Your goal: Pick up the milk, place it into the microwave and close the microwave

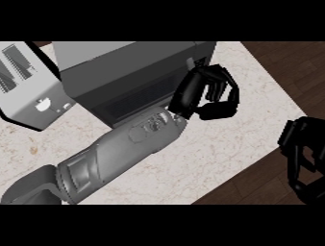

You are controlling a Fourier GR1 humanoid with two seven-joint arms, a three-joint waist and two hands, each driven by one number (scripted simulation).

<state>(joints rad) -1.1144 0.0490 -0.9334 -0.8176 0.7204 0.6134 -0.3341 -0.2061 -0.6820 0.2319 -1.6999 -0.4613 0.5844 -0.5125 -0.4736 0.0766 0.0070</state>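
The dark grey microwave (133,72) stands at the back of the counter, and its windowed front looks closed. My left hand (204,93) is at the microwave's front right corner with its fingers curled against the edge and nothing visible inside them. The grey left forearm (116,153) crosses the counter from the lower left. My right hand (313,158) rests with its fingers curled in towards the thumb off the counter's right edge, over the floor. No milk shows anywhere in this view.
A silver toaster (16,81) with two slots stands left of the microwave, close to it. The pale marble counter (222,139) ends on the right in a slanted edge, with dark wooden floor (300,72) beyond.
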